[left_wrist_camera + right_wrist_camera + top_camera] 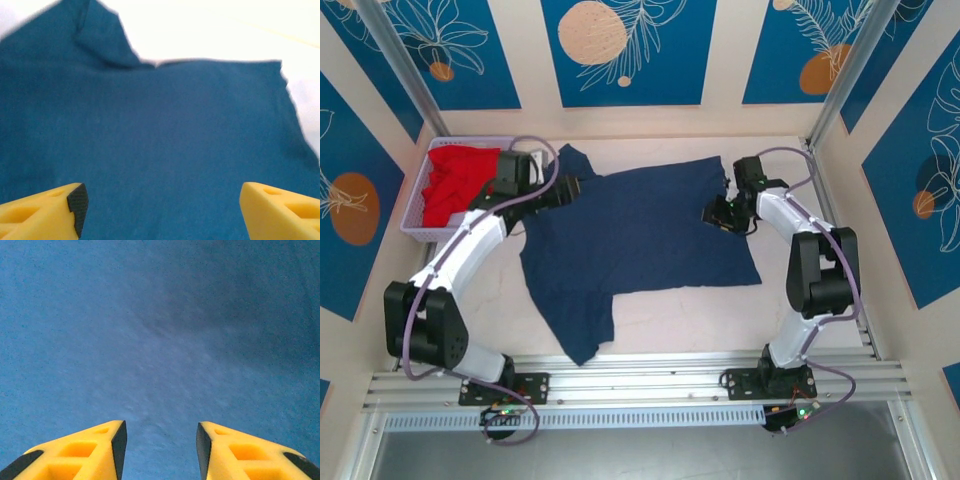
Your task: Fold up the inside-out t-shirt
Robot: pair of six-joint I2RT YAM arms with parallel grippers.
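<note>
Table: navy t-shirt, red garment in basket

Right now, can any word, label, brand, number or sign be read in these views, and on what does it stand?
No readable text anywhere.
t-shirt: plain navy cloth, with no print or label facing the cameras.
wall panels: leaf and circle patterns, no letters.
red garment in the basket: no writing visible.
</note>
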